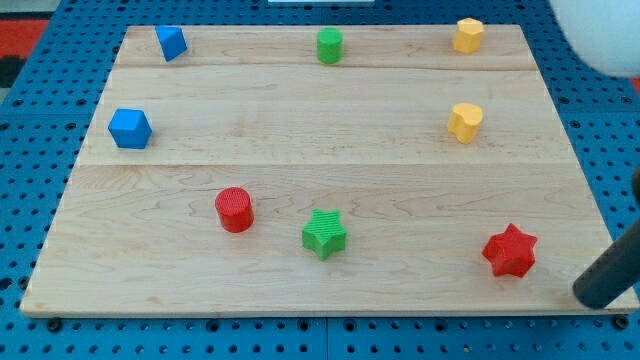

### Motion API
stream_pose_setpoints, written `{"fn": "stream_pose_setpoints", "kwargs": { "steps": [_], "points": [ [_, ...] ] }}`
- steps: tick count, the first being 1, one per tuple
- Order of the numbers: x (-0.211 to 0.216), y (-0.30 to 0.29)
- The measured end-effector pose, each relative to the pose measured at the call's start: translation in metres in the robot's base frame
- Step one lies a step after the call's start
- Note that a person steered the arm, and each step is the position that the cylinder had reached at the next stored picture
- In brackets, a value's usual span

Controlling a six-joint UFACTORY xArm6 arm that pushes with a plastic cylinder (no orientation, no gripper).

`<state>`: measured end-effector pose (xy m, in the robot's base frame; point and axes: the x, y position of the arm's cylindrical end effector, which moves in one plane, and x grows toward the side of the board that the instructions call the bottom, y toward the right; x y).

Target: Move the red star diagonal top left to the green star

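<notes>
My tip (583,296) rests at the board's (300,110) lower right edge, just to the view's right of the red star (510,251) and apart from it; it is a bare rod with no jaws to spread or press. The green star (324,234) sits well to the view's left, near the red cylinder (235,210). 2 blue blocks (130,129) (171,43), 1 green cylinder (330,46) and 2 yellow blocks (468,35) (465,122) lie farther up.
</notes>
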<state>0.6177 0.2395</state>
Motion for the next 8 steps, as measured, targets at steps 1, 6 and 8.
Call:
{"fn": "stream_pose_setpoints", "kwargs": {
  "steps": [1,6,8],
  "points": [
    [-0.004,-0.046],
    [-0.018,-0.025],
    [-0.105,-0.087]
  ]
}}
